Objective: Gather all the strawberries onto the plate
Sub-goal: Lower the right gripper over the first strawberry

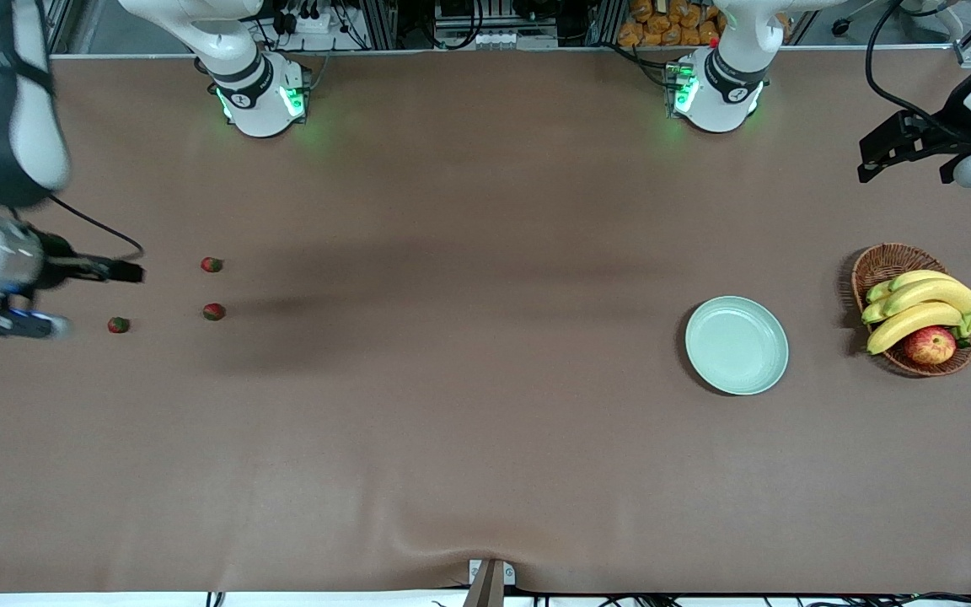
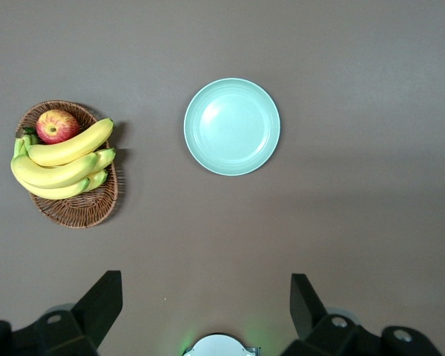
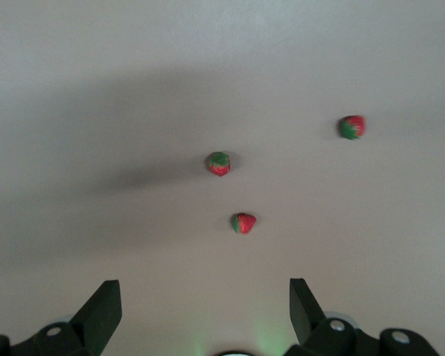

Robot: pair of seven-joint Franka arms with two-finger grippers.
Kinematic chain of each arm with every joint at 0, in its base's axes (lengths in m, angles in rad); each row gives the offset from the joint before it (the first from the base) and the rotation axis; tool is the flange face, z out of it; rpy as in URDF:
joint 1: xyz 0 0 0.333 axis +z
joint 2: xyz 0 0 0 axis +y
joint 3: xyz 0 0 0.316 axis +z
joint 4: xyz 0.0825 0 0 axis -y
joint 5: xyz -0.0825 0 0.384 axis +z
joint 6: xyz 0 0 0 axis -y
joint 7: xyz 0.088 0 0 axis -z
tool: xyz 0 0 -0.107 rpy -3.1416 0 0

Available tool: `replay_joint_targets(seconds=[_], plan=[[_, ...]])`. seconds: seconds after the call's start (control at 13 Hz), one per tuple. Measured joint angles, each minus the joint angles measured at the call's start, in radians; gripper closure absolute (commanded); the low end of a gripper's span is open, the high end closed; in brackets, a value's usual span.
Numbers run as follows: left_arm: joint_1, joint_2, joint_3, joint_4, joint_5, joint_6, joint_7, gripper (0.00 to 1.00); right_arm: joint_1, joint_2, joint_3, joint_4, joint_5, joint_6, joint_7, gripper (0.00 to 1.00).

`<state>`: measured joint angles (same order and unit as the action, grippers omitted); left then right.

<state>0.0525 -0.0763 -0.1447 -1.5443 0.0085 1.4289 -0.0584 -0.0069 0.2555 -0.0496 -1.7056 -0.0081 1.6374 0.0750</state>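
Note:
Three strawberries lie on the brown table toward the right arm's end: one (image 1: pixel 211 265), one (image 1: pixel 214 312) nearer the front camera, and one (image 1: pixel 118 324) closest to the table's end. The right wrist view shows all three strawberries (image 3: pixel 219 163) (image 3: pixel 243 222) (image 3: pixel 351 127) apart from each other. My right gripper (image 1: pixel 85 297) (image 3: pixel 206 293) hangs open and empty above the table beside them. The mint-green plate (image 1: pixel 737 345) (image 2: pixel 232 126) lies bare toward the left arm's end. My left gripper (image 1: pixel 907 164) (image 2: pixel 206 285) is open and empty, high above that end.
A wicker basket (image 1: pixel 882 265) (image 2: pixel 81 211) with bananas (image 1: pixel 924 308) (image 2: pixel 59 159) and an apple (image 1: pixel 930 344) (image 2: pixel 57 126) stands beside the plate, closer to the left arm's end of the table. Both arm bases (image 1: pixel 262 97) (image 1: pixel 717 88) stand along the table's back edge.

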Motion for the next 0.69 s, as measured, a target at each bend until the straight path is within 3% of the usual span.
replay_joint_targets(seconds=[0.38,0.69], plan=[[0.03,-0.001,0.007,0.002,0.0,0.005,-0.003,0.0,-0.003,0.111,-0.002,-0.246,0.0,0.338,-0.013,0.0],[0.033,-0.002,0.002,0.005,0.0,0.005,-0.003,0.0,-0.035,0.205,-0.006,-0.295,0.0,0.407,-0.081,0.06]])
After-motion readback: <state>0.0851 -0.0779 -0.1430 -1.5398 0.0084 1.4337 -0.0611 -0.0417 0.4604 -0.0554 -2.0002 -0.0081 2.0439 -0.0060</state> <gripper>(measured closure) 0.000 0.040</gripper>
